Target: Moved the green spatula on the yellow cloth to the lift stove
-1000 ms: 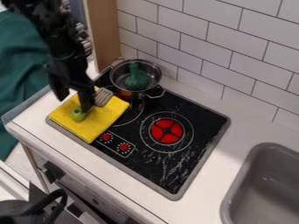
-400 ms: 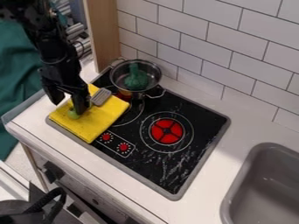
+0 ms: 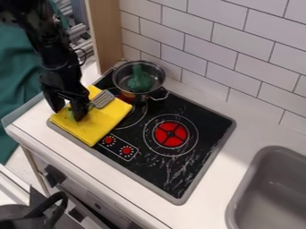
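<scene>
The black gripper hangs over the left part of the folded yellow cloth, its two fingers spread apart. On the cloth lies the spatula; its grey slotted head points toward the pot, to the right of the gripper. A bit of its green handle shows between the fingers, and the rest is partly hidden behind the right finger. The cloth covers the left corner of the black stove top, beside the left burner.
A metal pot with a green object in it stands at the back left of the stove. The red burner is right of the cloth. A grey sink is at the lower right, and a tiled wall runs behind.
The gripper has moved left over the cloth. The spatula has shifted slightly left too, its green handle end more than its head.
</scene>
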Robot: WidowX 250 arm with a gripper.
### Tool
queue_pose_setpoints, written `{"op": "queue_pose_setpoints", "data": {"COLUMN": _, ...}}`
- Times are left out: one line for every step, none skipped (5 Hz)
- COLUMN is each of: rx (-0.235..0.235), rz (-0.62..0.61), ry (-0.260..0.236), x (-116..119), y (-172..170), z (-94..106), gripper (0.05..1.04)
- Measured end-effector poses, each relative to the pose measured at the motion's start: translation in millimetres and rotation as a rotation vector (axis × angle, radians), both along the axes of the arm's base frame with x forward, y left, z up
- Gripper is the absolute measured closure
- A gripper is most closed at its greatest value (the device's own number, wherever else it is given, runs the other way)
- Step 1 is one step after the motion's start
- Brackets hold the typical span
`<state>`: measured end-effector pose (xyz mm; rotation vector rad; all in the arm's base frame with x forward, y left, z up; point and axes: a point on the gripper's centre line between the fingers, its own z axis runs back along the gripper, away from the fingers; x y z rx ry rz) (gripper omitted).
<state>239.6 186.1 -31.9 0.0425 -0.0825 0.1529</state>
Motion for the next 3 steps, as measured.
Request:
{"op": "queue_pose_setpoints", "data": {"rx": 0.010, "rz": -0.006, "ry": 0.004, "x": 2.7, "y": -3.7, "z": -1.3, "gripper": 0.631}}
{"op": "queue_pose_setpoints", "data": {"rx": 0.023, "rz": -0.016, "ry": 0.017, "x": 4.2, "y": -6.9, "z": -1.5, "gripper": 0.689}}
{"op": "queue_pose_setpoints", "data": {"rx": 0.028, "rz": -0.021, "ry": 0.028, "x": 1.6, "y": -13.3, "z": 3.1, "gripper": 0.690}}
